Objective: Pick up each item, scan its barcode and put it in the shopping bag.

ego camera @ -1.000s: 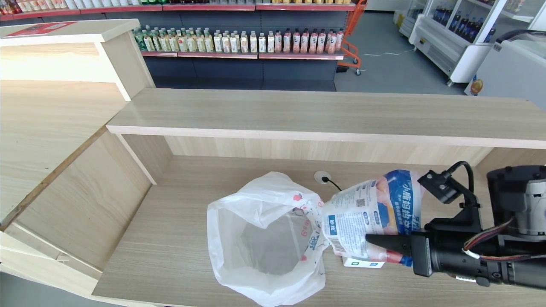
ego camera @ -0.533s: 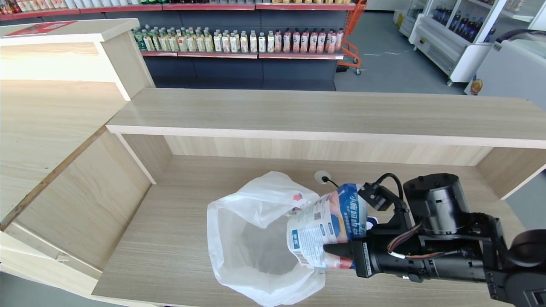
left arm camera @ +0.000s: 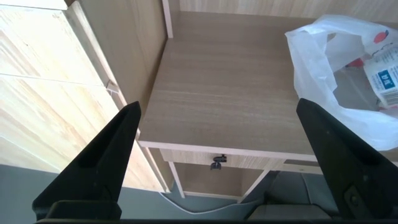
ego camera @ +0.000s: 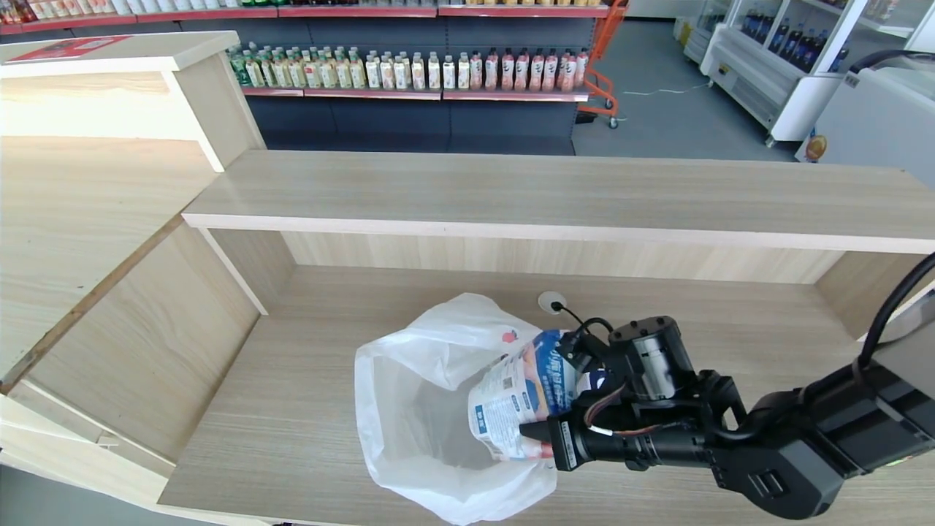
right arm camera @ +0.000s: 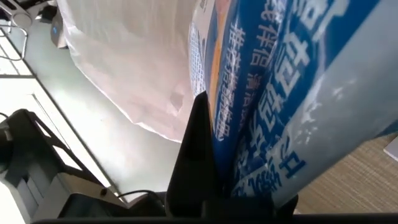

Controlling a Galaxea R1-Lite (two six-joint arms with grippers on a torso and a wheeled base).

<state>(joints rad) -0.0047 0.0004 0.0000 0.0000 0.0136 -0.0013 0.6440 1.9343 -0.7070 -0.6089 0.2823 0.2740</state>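
One shopping bag (ego camera: 391, 438), one snack packet (ego camera: 511, 398) and two grippers are in play, on one pale wood counter (ego camera: 292, 409) that has one round cable grommet (ego camera: 553, 302) beyond the right gripper (ego camera: 533, 437), on its far side from the robot. The packet is a soft, puffy pouch, mostly blue with white lettering, an orange-pink picture panel and a white label side carrying small print and a square code; in the right wrist view its blue face (right arm camera: 280, 93) bulges to the right of the dark finger (right arm camera: 199, 155) pressed into it. The right gripper is clamped on the packet's lower edge and holds it tilted, its lower end dipping past the rim of the bag, which sits open-mouthed on the counter right at the fingertips and to their left. The bag is thin, white, translucent and crumpled, with small red marks near the rim. The left gripper (left arm camera: 217, 106) hangs with its fingers spread wide and nothing between them, the bag (left arm camera: 311, 56) ahead of it and off to its right. A second ago the packet was held higher, wholly to the right of the bag's rim; half a second ago it was over the rim; now it is partly inside, while the bag has kept its place
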